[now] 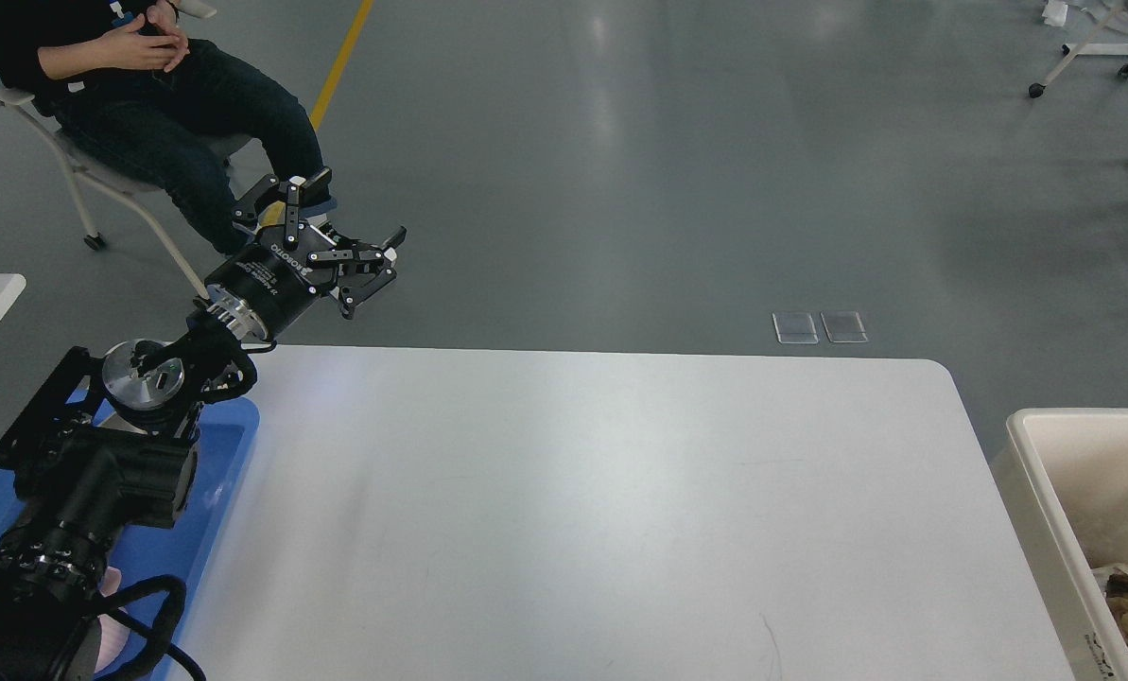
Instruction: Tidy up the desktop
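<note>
**Entry: left gripper clear of the desktop**

Our left gripper (354, 248), fingers spread wide and holding nothing, hangs past the far-left corner. The desktop (601, 511) lies at five o'clock from it, long axis left-right. A blue tray (228, 445) rests at its left edge. Right arm unseen.

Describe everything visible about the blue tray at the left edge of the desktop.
The blue tray looks like smooth plastic, shallow, with a raised rim and rounded corners. It lies flat on the left end of the white desktop, running off the view's lower left. My left arm crosses over it and hides most of its inside; whether the arm touches it cannot be told. A pale pinkish thing shows near its lower part, too hidden to identify.
</note>
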Tool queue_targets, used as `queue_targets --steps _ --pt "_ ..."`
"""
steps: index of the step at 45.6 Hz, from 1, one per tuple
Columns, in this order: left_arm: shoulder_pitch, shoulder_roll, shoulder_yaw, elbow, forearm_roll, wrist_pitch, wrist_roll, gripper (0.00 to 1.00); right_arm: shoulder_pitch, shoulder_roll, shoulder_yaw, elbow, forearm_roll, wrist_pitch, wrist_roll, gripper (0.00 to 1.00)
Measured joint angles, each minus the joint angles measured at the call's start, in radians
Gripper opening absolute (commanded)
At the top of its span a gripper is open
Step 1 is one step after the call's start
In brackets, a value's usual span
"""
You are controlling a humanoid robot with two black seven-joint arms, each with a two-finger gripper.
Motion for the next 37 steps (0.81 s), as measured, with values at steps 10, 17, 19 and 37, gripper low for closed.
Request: queue_targets --steps 10,17,19,37 --pt "-0.026 0.072 0.040 0.000 0.005 -0.004 0.010 0.99 0.263 -0.028 -0.005 0.018 -0.005 0.028 -0.004 1.00" --pt "-0.042 0.113 0.118 0.008 0.007 -0.056 0.010 0.99 0.404 0.039 -0.009 0.067 -0.008 0.083 -0.007 1.00" --pt "-0.044 0.118 0.133 0.020 0.008 -0.075 0.009 0.99 0.426 0.079 -0.007 0.080 -0.008 0.093 -0.006 1.00" --pt "-0.031 0.120 0.162 0.157 0.070 -0.174 -0.008 0.99 0.442 0.393 0.244 0.212 0.012 0.172 0.025 1.00"
